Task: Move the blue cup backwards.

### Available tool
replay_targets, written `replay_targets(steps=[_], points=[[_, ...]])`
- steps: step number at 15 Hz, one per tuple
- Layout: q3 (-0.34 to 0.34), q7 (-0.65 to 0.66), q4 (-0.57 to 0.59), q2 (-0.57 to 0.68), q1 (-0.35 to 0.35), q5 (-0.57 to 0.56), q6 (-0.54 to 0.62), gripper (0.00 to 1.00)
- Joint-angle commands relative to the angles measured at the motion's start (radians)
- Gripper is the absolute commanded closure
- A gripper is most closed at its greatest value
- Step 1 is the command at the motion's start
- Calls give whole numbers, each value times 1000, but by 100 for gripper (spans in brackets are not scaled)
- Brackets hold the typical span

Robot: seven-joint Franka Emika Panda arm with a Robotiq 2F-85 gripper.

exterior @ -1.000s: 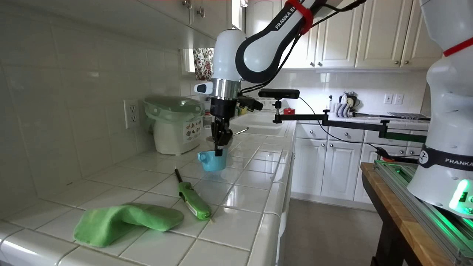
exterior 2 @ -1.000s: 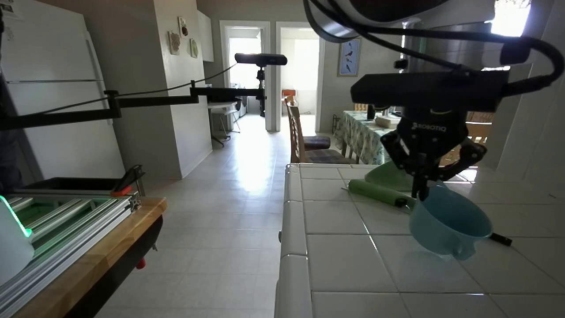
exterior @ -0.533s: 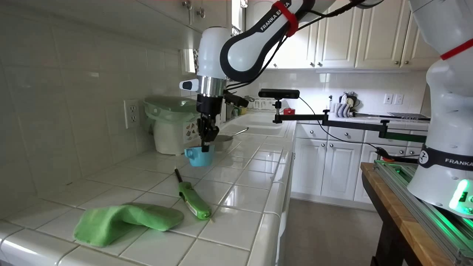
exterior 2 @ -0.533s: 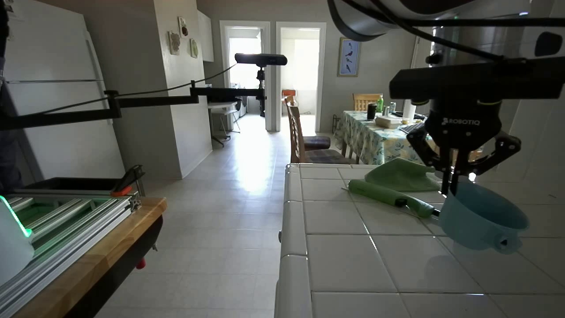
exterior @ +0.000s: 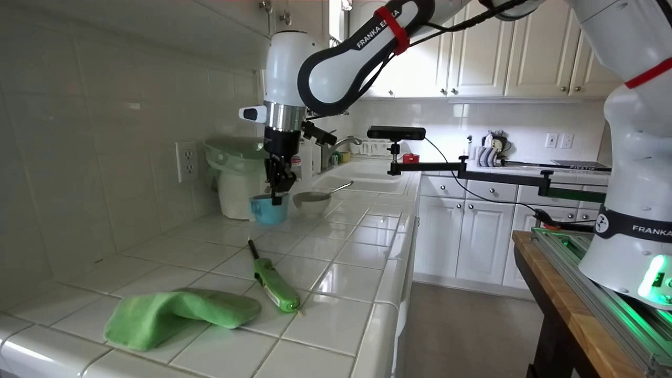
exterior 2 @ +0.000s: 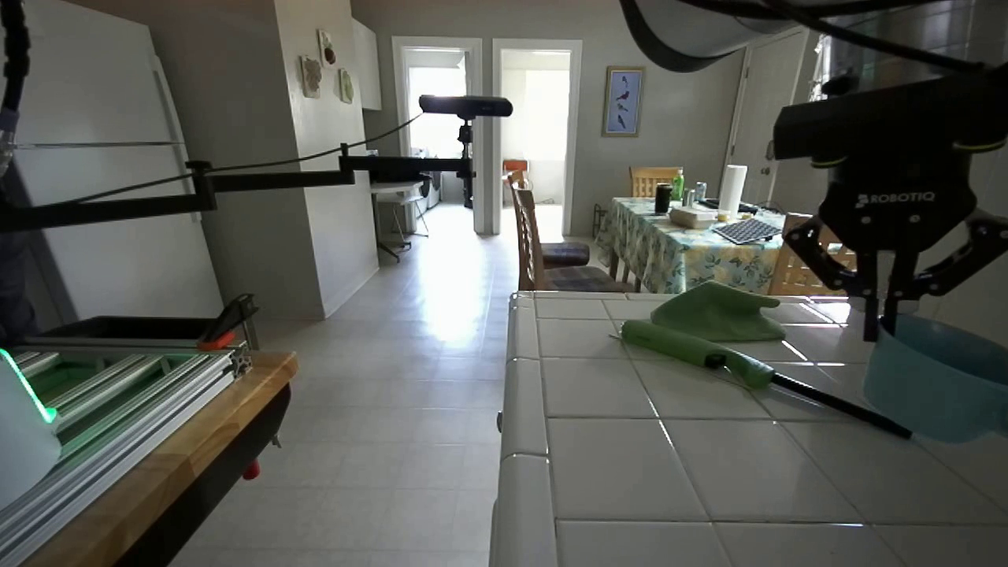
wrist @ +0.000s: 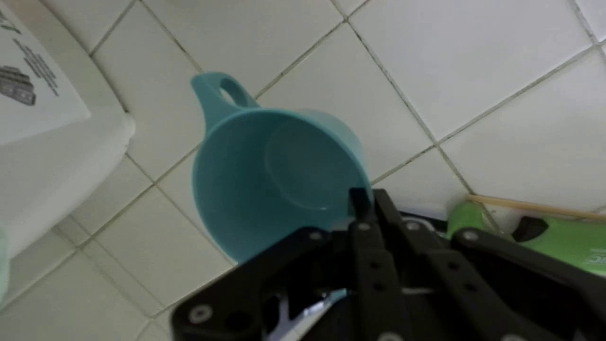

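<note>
Nearest in an exterior view, a green cloth (exterior: pixel 168 310) is seen on the worktop (exterior: pixel 336 283). Next, a green lighter (exterior: pixel 275 286) is seen; its dark tip is the end nearest the cup (exterior: pixel 266 212).

Past the lighter, the cup is gripped by the tool (exterior 2: pixel 880 327). In the wrist view, the cup's side is pinched at the rim, with one finger (wrist: pixel 360 201) inside and one outside. The cup seems to be held a little above the worktop, and it seems to be tipped a bit, with the handle side lower. So the step in hand is judged to be the carry: the pick-up looks done, the set-down does not.

A bowl (exterior: pixel 311 203) is seen near the cup, and a big bin (exterior: pixel 236 178) a bit behind it. In the wrist view, tiles are shown between bin and cup. Which way is meant by "backwards" cannot be told for sure; the way to the wall (exterior: pixel 142 173) may be meant. For the next move, the bin should not be bumped, least of all by the handle. Then the cup should be brought down slowly and made flat before it is let go, since it is held by one side only and could be tipped.

Far off, a sink (exterior: pixel 367 178) is seen; it is likely not needed.
</note>
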Motion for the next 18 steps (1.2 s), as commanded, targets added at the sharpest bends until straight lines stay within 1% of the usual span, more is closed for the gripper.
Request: replay_targets(steps=[1, 3, 7, 18], points=[[-28, -42, 90, 61, 26, -36, -17, 99], [-42, -21, 118, 89, 35, -49, -10, 99], [-51, -18, 184, 145, 39, -49, -1, 99], [-41, -42, 369, 263, 59, -44, -8, 99]])
